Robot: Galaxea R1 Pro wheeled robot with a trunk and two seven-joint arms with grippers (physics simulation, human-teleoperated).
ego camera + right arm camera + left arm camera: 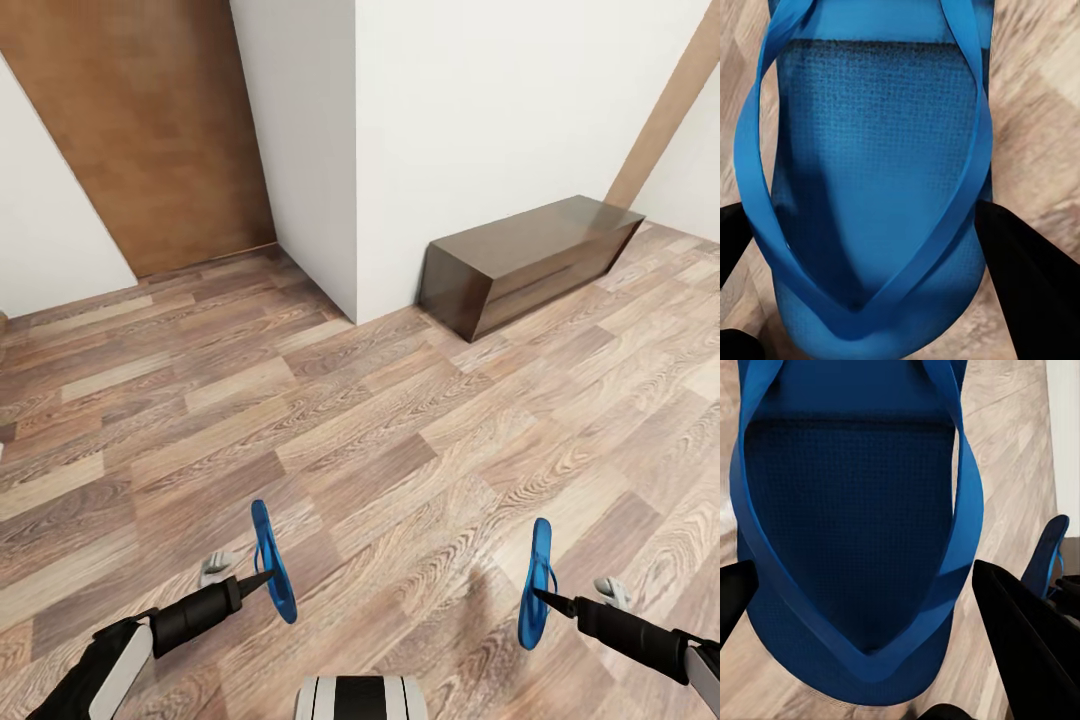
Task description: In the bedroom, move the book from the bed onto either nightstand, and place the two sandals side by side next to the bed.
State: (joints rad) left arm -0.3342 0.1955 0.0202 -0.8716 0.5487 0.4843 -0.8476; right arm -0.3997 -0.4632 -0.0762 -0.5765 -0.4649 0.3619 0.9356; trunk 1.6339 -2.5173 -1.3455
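Each of my grippers holds one bright blue sandal edge-up above the wood-plank floor. In the head view the left gripper (268,577) is shut on the left sandal (270,560), near the bottom left. At the bottom right, the right gripper (538,592) is shut on the right sandal (537,578). The left wrist view looks onto the left sandal's sole and straps (855,525) between the black fingers (1027,637), with the other sandal (1048,555) beyond. In the right wrist view the right sandal (877,180) sits between the fingers (1035,285). The bed, book and nightstand are out of view.
A long low dark brown bench (530,262) stands against the white wall at the right. A white wall corner (340,160) juts out ahead, with a brown wooden door (150,130) to its left. Wood-plank floor (350,420) lies open ahead.
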